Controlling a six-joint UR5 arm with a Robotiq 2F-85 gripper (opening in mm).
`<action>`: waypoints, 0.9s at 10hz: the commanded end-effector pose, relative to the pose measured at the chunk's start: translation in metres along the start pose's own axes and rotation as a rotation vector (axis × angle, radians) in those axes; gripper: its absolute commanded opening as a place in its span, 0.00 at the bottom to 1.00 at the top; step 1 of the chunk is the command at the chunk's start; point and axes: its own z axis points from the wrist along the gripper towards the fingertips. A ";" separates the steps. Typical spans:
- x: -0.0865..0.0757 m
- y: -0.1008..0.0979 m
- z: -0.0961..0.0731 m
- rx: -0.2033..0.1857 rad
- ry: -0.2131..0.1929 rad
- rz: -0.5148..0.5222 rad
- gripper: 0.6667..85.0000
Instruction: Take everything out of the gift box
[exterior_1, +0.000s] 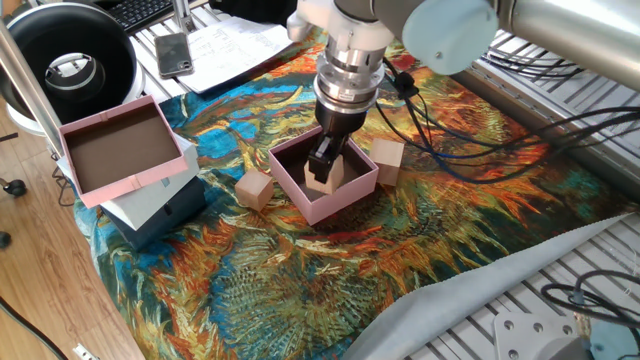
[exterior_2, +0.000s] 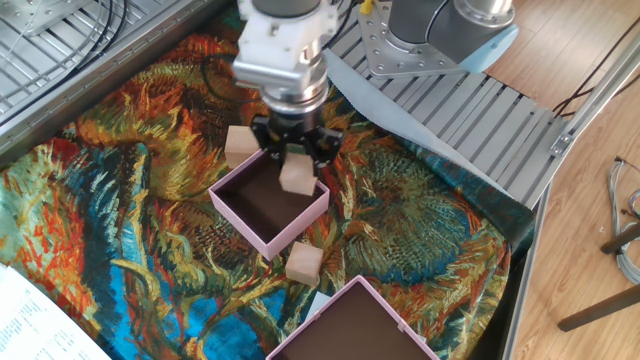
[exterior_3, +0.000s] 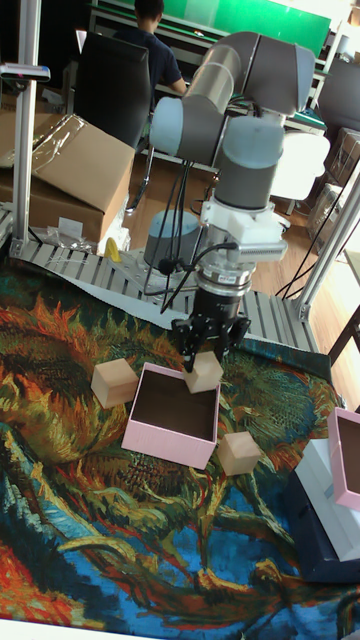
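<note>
Check the position of the held cube (exterior_2: 297, 177) relative to the gift box (exterior_2: 246, 222) before you command the next move. The jaws of the gripper (exterior_2: 295, 160) are closed on this cube, gripping it on two opposite faces. The cube hangs at about rim height, over the box wall on the side facing the arm's base, not yet clear of it. The box interior shows only dark brown floor, so this looks like the last item. The other two cubes (exterior_2: 241, 142) (exterior_2: 304, 264) lie on the patterned cloth (exterior_2: 120, 180) just outside opposite walls. Move the cube outward past that wall, toward open cloth, before lowering.
</note>
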 end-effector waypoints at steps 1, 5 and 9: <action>0.009 0.024 -0.021 -0.018 0.006 0.039 0.46; 0.031 0.043 -0.030 -0.052 0.047 0.037 0.44; 0.054 0.044 -0.007 -0.036 0.103 0.021 0.42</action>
